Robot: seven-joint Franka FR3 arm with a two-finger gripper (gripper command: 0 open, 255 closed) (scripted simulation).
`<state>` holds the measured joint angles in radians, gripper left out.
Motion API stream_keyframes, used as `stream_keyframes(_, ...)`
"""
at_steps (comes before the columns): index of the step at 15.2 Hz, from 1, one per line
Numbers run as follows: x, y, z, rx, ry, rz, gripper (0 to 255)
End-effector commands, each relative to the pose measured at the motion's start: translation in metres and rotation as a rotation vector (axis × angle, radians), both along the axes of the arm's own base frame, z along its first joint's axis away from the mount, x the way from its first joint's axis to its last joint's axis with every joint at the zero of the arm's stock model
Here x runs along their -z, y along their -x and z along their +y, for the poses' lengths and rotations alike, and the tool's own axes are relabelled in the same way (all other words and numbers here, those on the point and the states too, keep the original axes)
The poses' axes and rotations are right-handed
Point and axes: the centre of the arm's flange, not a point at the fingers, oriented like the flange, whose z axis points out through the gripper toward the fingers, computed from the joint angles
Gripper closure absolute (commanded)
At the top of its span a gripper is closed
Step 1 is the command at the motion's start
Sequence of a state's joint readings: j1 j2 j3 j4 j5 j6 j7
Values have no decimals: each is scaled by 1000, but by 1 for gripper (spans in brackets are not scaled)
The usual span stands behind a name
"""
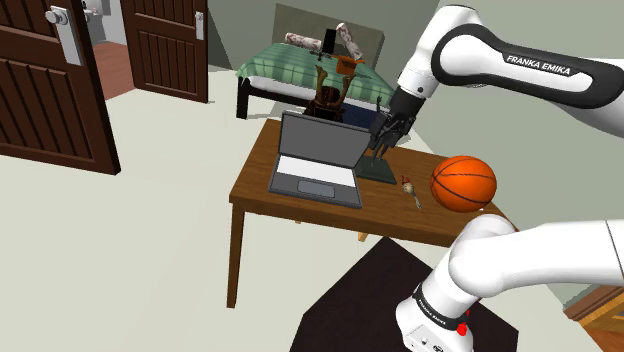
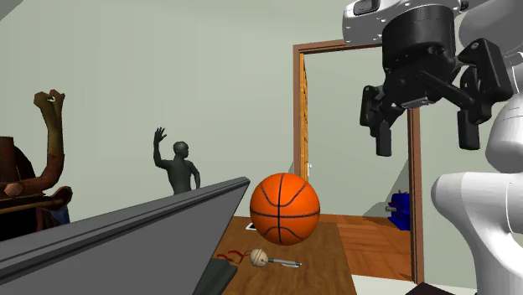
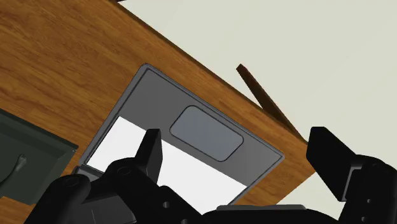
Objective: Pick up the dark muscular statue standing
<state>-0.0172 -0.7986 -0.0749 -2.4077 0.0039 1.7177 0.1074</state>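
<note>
The dark statue [image 1: 374,166] stands upright on the worktop [image 1: 256,188], just beside the laptop's [image 1: 318,160] open screen and on the shoulder view's left of the basketball [image 1: 463,183]. Its flat dark base [image 3: 28,156] keeps the thin figure steady. In the second exterior view it shows as a muscular figure [image 2: 178,172] with one arm raised, so the torso is probably the best part to grip, since the arm juts out to one side.

The hand [image 2: 426,138] hangs in the air above the worktop with its two fingers [image 2: 383,134] spread wide and nothing between them. That spread suits an approach from above, leaving room to come down around the body before closing.

The wrist view suggests the hand [image 3: 238,159] is not lined up yet. Between the fingers lies the laptop's keyboard deck [image 3: 191,146], and only a corner of the statue's base shows, off beside one finger. I judge that the hand has to shift sideways towards the base before it goes down.

The neighbours make this tight. The laptop screen rises close on one side, and a brown figure [image 1: 330,90] with raised arms stands behind the screen. The basketball could roll if knocked. A small trinket [image 2: 260,258] lies on the wood [image 3: 63,51] near the ball, out of the hand's way.
</note>
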Motion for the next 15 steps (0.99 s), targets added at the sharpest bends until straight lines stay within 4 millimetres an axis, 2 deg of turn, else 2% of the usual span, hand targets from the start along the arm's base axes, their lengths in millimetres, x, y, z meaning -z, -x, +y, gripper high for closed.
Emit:
stream_keyframes(1, 0, 0, 0, 0, 0, 0, 0)
stream_keyframes(15, -16, -62, -171, -27, 22, 8, 0)
